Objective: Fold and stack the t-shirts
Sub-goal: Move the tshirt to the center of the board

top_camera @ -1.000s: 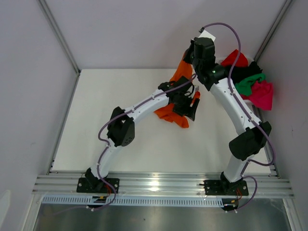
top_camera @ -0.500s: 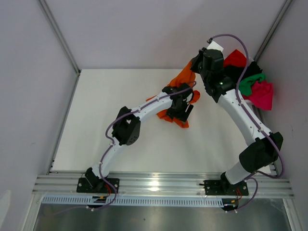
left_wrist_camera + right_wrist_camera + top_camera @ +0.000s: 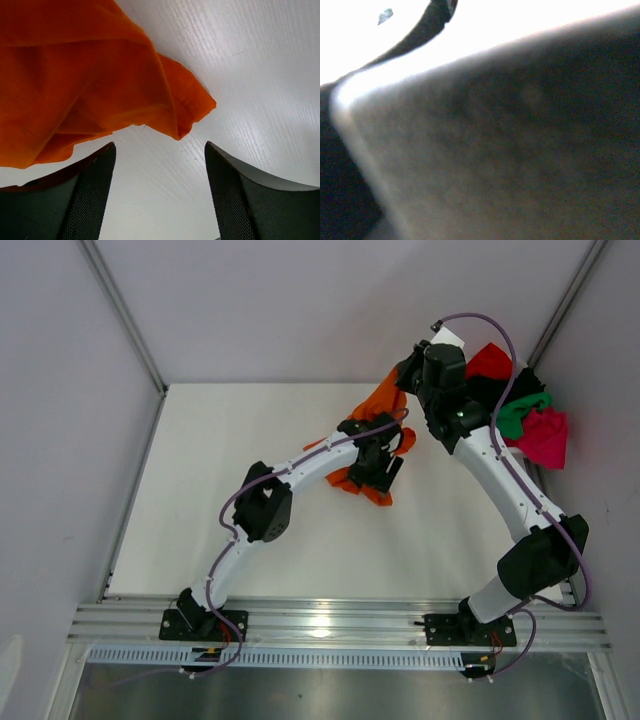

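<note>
Orange cloth is the thing in hand: the bright orange cloth t-shirt hangs in a slanted band from the right gripper, which is clenched on its upper end above the far middle of the white table; its lower end lies bunched on the tabletop, touching or just beside the left gripper. That gripper is released, its dark ribbed fingers spread wide over bare table, with a pointed corner of the shirt just ahead of them and nothing between them. The right wrist view is a dark blur and adds nothing about the grip.

Against a second ago, the right arm has swung back and to the right, drawing the shirt out longer and leaving less of it heaped on the table; the left gripper has edged in under the hanging cloth; over the last half second the right arm stays put while the left gripper sinks towards the table and begins to close. I judge this the moment before the left gripper takes the loose corner, so that the shirt can be spread flat; no fold is made yet.

A red t-shirt, a black t-shirt, a green t-shirt and a magenta-pink t-shirt wait heaped at the far right.
</note>
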Motion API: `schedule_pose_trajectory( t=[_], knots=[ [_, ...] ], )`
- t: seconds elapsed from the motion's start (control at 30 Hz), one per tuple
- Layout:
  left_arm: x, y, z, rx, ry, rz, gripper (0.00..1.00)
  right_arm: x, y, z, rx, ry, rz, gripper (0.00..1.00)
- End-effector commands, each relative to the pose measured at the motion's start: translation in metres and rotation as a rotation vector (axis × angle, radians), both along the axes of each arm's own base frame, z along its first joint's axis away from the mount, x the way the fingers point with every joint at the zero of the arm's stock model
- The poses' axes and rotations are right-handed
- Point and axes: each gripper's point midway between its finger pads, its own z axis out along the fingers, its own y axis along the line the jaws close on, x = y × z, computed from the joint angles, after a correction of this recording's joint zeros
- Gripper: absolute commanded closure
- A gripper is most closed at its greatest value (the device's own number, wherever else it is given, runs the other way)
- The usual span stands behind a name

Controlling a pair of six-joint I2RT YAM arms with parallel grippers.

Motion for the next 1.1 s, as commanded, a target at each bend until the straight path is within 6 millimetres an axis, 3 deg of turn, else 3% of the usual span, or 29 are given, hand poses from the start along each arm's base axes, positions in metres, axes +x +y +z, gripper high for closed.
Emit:
schedule_pose_trajectory(
  t=[0.0, 0.23, 0.4, 0.47, 0.5, 0.63, 0.8, 0.93, 1.07],
  knots=[
    [-0.002, -0.025, 0.015, -0.092, -0.004, -0.031, 0.26, -0.006, 0.0, 0.031, 0.038, -0.081, 0.008, 1.0],
    [-0.011, -0.029, -0.003, -0.06, 0.01, -0.072, 0.28, -0.009, -0.002, 0.025, 0.04, -0.071, 0.002, 1.0],
    [-0.01, -0.021, -0.013, -0.013, 0.005, -0.061, 0.38, -0.012, -0.006, 0.028, 0.039, -0.076, -0.01, 1.0],
    [-0.01, -0.016, -0.017, 0.012, 0.006, -0.056, 0.54, -0.013, -0.006, 0.029, 0.04, -0.078, -0.008, 1.0],
    [-0.009, -0.014, -0.018, 0.021, 0.002, -0.053, 0.68, -0.013, -0.006, 0.03, 0.039, -0.079, -0.008, 1.0],
    [-0.01, -0.006, -0.023, 0.057, -0.003, -0.044, 0.99, -0.013, -0.005, 0.027, 0.044, -0.076, -0.007, 1.0],
    [-0.007, 0.011, -0.022, 0.131, -0.034, -0.031, 0.99, -0.012, -0.002, 0.02, 0.052, -0.061, -0.001, 1.0],
    [0.0, 0.033, -0.003, 0.205, -0.11, -0.004, 0.99, -0.011, -0.001, 0.014, 0.046, -0.054, -0.002, 1.0],
    [0.017, 0.047, 0.05, 0.21, -0.254, 0.034, 1.0, -0.006, -0.005, -0.001, 0.026, -0.033, -0.023, 1.0]
  ],
)
